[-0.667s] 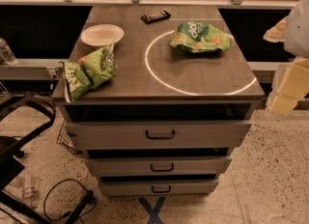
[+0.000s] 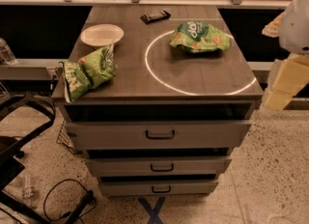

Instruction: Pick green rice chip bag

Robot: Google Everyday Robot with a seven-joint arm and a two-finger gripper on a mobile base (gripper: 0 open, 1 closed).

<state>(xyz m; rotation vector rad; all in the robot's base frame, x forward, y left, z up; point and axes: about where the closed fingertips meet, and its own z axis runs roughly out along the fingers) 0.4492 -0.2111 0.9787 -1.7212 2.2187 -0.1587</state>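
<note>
The green rice chip bag (image 2: pixel 199 37), glossy green with white lettering and orange chip pictures, lies flat at the back right of the cabinet top (image 2: pixel 193 76), inside a white ring of light. My gripper (image 2: pixel 286 84) shows as pale yellowish blocks at the right edge of the view. It is beyond the cabinet's right side, higher than and well apart from the bag, and holds nothing that I can see.
A lime-green striped bag (image 2: pixel 87 73) lies at the front left corner, overhanging the edge. A white plate (image 2: pixel 102 35) sits back left and a small dark flat object (image 2: pixel 155 16) at the back. Three drawers (image 2: pixel 159 133) stand partly open below. Cables and a black frame (image 2: pixel 19 146) lie on the floor at left.
</note>
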